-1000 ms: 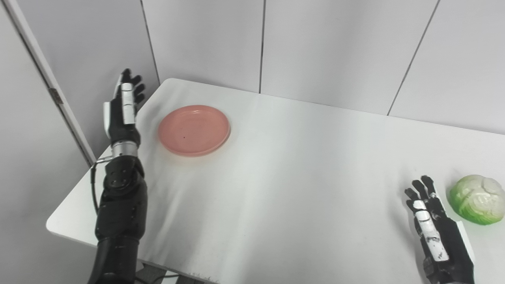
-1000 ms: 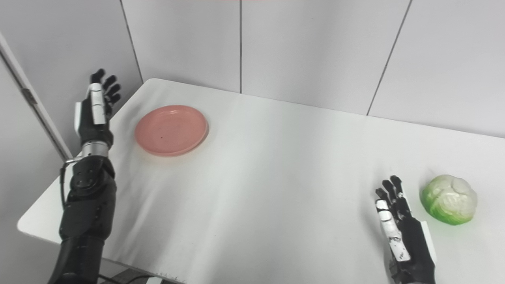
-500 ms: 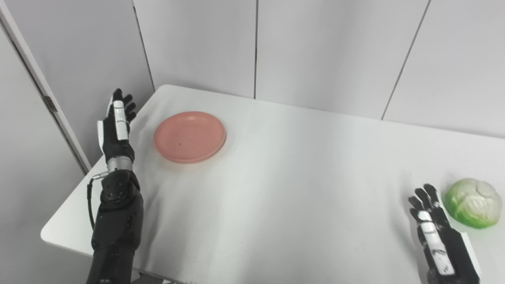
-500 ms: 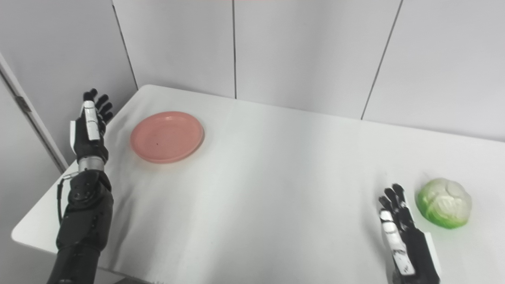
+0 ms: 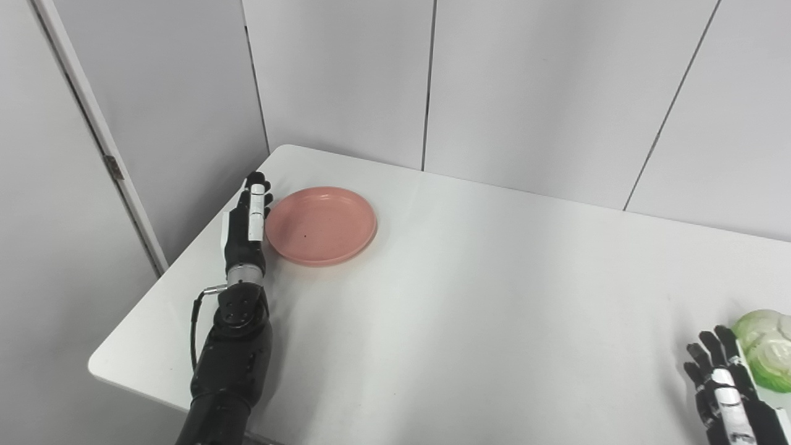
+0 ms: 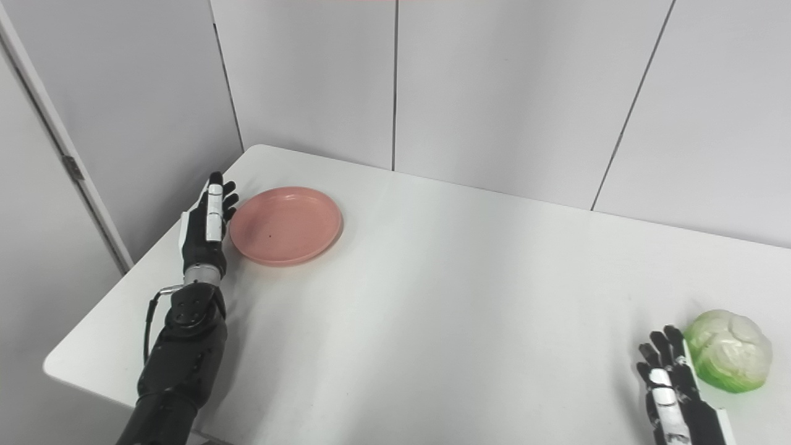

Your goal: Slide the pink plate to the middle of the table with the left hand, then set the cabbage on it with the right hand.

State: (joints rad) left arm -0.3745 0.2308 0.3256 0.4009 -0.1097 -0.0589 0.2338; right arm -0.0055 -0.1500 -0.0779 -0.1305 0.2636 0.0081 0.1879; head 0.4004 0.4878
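The pink plate (image 5: 321,225) lies flat near the table's far left corner. My left hand (image 5: 246,223) stands on edge right beside the plate's left rim, fingers straight and together, palm toward the plate, holding nothing; whether it touches the rim I cannot tell. The green and white cabbage (image 6: 730,350) rests at the table's near right. My right hand (image 6: 671,393) is just left of the cabbage, fingers spread and empty, apart from it and partly cut off by the bottom edge.
The white table (image 5: 469,296) stretches between plate and cabbage. Grey wall panels (image 5: 531,93) rise behind the far edge. The table's left edge runs just beside my left forearm (image 5: 230,352).
My left hand has come down, from above the table's left edge to the plate's left rim. The camera has shifted too. The right hand sits lower in the picture, still beside the cabbage.
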